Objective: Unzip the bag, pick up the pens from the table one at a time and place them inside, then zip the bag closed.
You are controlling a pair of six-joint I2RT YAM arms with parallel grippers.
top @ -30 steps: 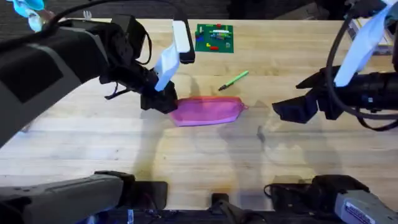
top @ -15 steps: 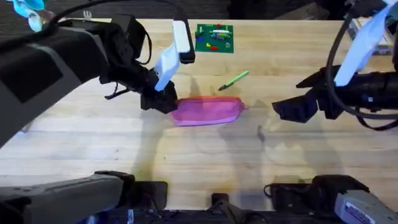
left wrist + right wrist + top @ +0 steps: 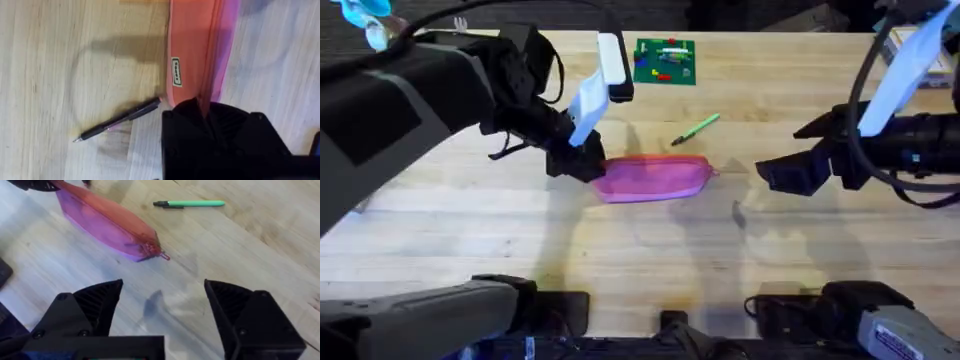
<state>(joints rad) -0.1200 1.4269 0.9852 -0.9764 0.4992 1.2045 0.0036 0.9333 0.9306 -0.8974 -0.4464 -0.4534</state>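
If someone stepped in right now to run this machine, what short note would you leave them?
Left hand: shut on the bag, pinching its end.
Right hand: open, empty, above the table near the bag's zipper-pull end.
Green pen: on the table behind the bag.
Black pen: on the table by the bag's held end.
Done: bag held steady. It looks zipped shut.
Left: unzip, put in both pens one by one, zip closed.
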